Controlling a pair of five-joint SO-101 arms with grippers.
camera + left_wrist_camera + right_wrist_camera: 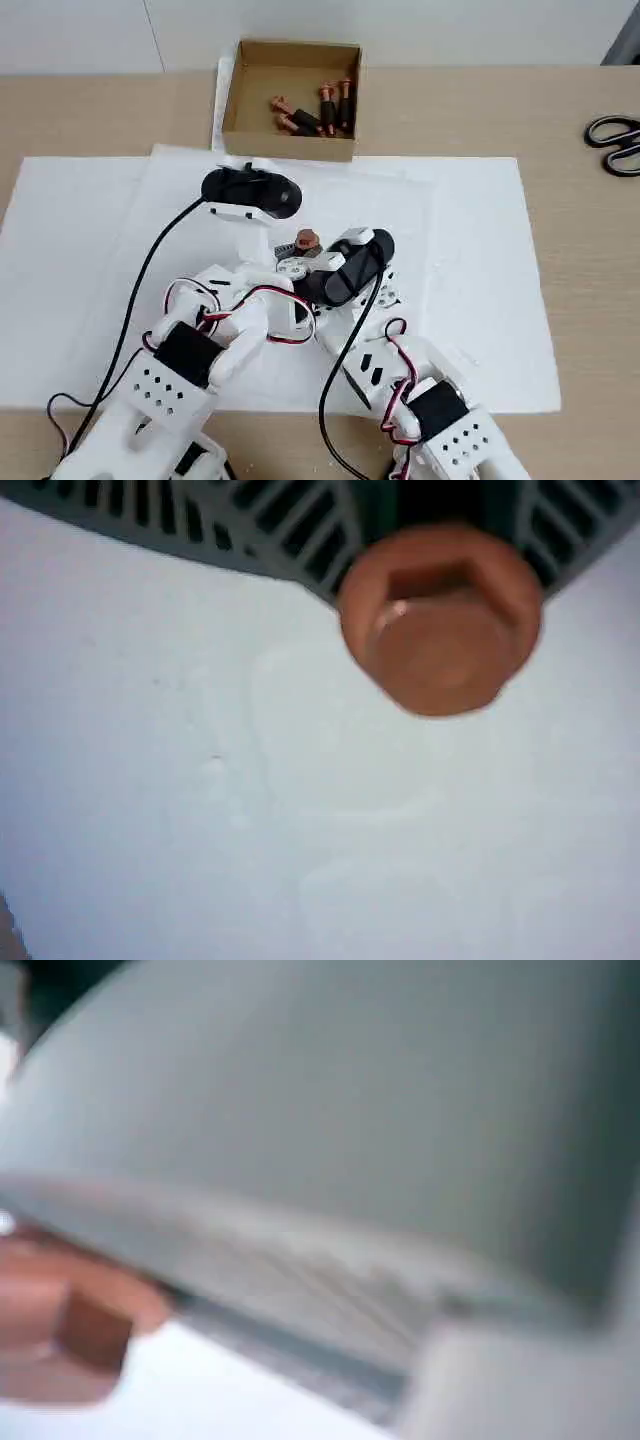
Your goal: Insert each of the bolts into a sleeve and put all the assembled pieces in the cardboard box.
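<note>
A copper-coloured bolt is held up over the white sheet at mid-table, where both arms meet. My left gripper comes at it from the left and my right gripper from the right; both sit tight against it. In the left wrist view the bolt head faces the camera, with a dark ribbed part right behind it. The right wrist view has the bolt beside a blurred grey surface. The cardboard box at the back holds several assembled pieces.
A white paper sheet covers the middle of the wooden table. Black scissors lie at the far right edge. Cables run from both arms toward the front edge.
</note>
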